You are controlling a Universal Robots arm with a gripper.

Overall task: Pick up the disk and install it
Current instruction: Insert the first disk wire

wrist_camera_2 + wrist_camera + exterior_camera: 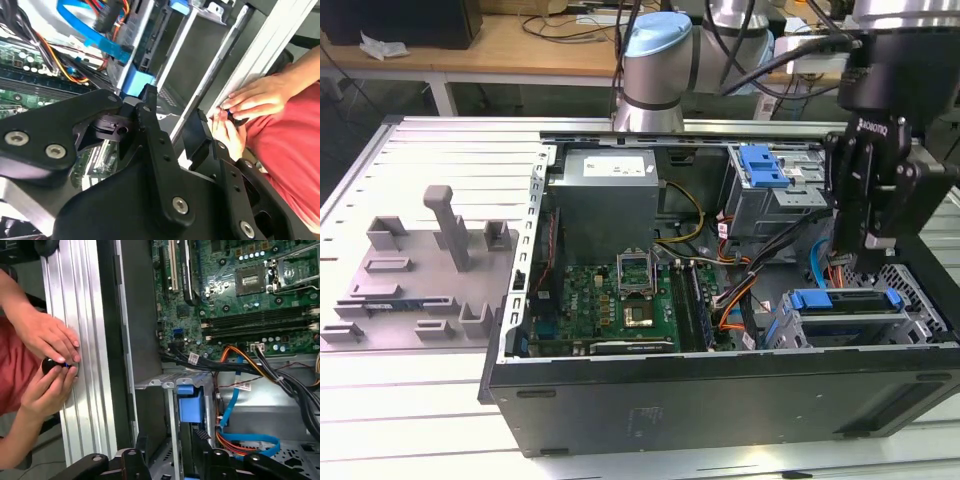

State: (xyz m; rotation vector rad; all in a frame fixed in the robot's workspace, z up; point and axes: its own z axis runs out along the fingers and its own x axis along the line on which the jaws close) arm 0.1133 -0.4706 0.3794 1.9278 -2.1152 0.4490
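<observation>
The tool [860, 258] hung tip-down over the drive bay at the exterior view's right end of the case [720, 400]. Its fingers [150, 120] stood apart with nothing between them, and the bay's grey wall showed through the gap in both wrist views. Just below the tool the disk [845, 300] lay flat in the bay, blue frame uppermost and level with the metal around it. To my eye it was seated there rather than waiting to be lifted. Blue and orange cables [235, 405] ran beside the bay toward the board [240, 300], near enough to serve the disk's connector. Outside the case wall, a person's hands [50, 347] pinched a small dark object against the ribbed edge of the counter [75, 315], apart from the tool.
</observation>
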